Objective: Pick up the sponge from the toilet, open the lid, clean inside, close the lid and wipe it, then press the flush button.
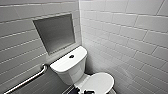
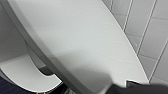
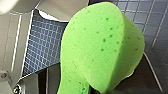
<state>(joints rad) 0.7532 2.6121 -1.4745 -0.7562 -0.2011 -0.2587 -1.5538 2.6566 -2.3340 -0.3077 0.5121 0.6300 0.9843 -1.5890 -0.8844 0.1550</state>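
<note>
The right gripper (image 3: 93, 90) is seemingly clamping the folded sponge (image 3: 100, 47); the left gripper (image 2: 121, 88) is sitting at the lid (image 2: 82, 42), its grip unclear.

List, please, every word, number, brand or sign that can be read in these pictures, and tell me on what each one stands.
No text can be read anywhere.
The toilet, its flush button and the lid show no brand or marking.
The sponge is plain green with darker specks and has no print.
The wall tiles, the wall niche and the grab bar bear no sign or label.
</note>
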